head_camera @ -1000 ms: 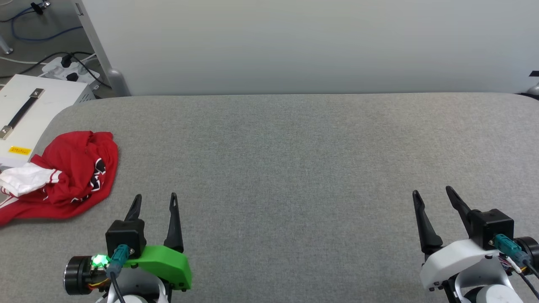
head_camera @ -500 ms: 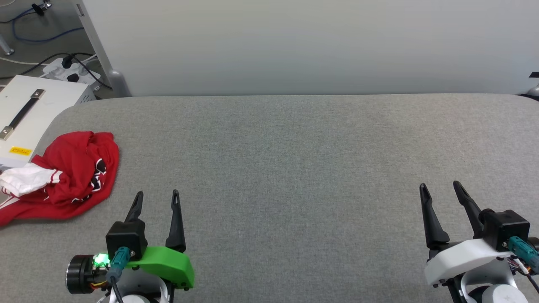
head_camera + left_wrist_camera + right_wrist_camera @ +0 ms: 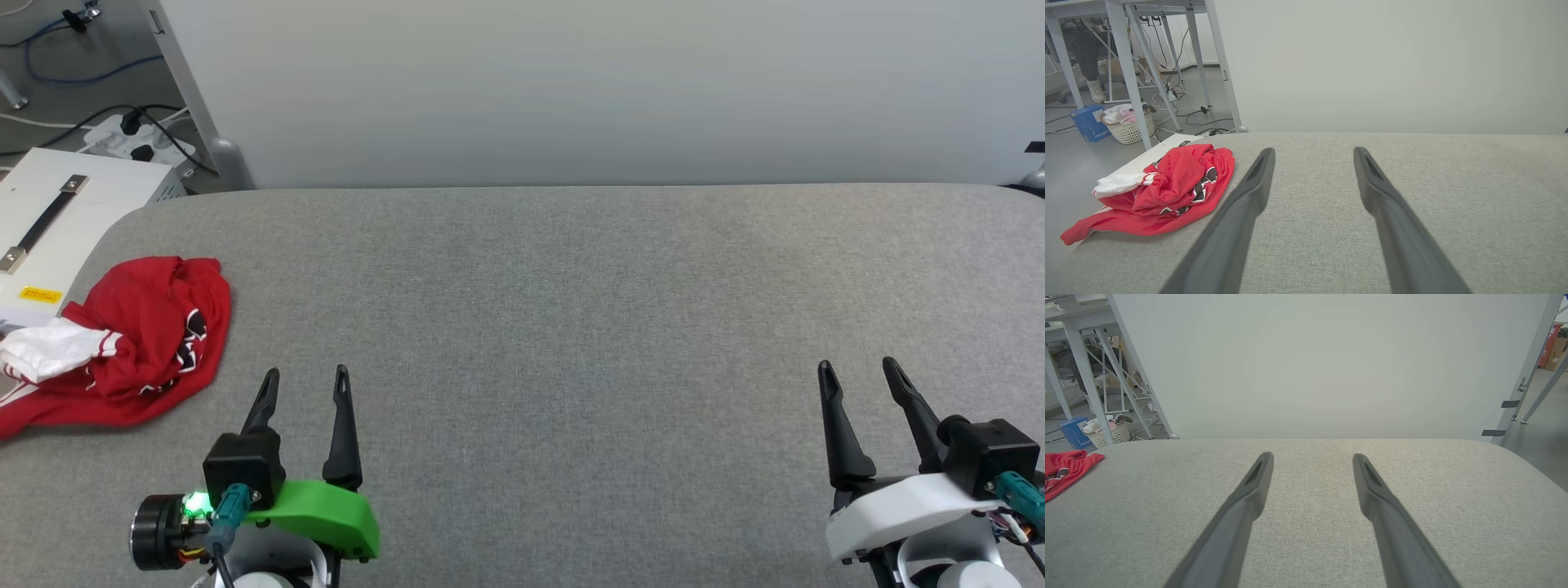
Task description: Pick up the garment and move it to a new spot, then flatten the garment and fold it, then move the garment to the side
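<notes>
Stretching across almost the whole head view, the grey worktop [image 3: 571, 327] is our stage, and all the interest sits tucked at its left margin. There's the garment [image 3: 147, 343], a red crumpled heap right at the left edge, and it looks to spill over that edge toward the white case [image 3: 57, 204] beside the worktop. How much hangs off I can't tell, because the head view cuts it at the side of the frame. Its long axis runs on a slant, from a thin red tail at the near left up to a rounded bulge further in. Now the line that matters: the heap lies ahead and to the left of the left tool [image 3: 306, 374], near but apart, nothing touching. The right tool [image 3: 857, 365] is well apart from it, clear across the worktop, so my call is that this pick belongs to the left arm, with a swing leftward. Both tools hover high with fingers spread wide, nothing held. Down to the small stuff: one white sleeve [image 3: 1120, 181] pokes out on the outer side, the other is buried. The black lettering [image 3: 1202, 188] shows as scraps in the folds, unreadable, and the collar I can't find.
</notes>
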{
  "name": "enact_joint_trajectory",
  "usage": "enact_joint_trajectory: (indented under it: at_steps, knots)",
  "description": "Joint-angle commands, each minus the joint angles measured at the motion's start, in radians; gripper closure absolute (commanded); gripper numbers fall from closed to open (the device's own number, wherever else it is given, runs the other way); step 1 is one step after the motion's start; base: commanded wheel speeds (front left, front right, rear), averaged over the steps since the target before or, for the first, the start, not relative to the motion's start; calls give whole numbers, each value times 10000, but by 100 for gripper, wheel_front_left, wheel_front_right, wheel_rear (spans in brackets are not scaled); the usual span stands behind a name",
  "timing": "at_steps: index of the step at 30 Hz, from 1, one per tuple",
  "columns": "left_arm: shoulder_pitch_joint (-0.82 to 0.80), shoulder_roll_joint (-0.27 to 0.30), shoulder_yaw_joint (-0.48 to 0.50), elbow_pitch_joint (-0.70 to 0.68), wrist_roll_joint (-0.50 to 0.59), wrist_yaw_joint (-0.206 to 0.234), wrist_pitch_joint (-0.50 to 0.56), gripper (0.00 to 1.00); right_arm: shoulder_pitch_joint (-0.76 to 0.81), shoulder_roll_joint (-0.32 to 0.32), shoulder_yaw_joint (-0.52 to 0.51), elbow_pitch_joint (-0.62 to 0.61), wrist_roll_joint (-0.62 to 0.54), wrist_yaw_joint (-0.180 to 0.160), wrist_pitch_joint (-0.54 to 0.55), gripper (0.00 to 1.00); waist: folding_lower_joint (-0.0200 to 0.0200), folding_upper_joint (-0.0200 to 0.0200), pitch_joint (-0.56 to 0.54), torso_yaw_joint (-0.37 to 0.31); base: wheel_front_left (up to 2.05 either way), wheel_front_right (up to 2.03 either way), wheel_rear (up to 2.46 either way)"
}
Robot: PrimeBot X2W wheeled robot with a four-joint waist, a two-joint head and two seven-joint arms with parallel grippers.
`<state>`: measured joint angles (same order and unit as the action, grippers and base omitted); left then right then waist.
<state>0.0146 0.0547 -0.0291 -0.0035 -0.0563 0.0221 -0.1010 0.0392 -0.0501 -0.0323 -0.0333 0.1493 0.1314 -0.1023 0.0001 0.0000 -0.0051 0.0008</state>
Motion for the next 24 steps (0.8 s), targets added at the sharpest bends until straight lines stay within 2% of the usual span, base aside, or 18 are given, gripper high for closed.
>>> enact_joint_trajectory:
  at_steps: [1, 24]
  knots:
    - [8, -19, -28, 2, -152, 66, -103, 0, 114, -1, -24, -16, 107, -3, -109, 0, -1, 0, -2, -3, 0, 0, 0]
    - [32, -28, -186, 195, -478, 76, -580, 0, 313, -1, -86, -48, 465, -5, -580, 0, -1, 0, 27, 30, 0, 0, 0]
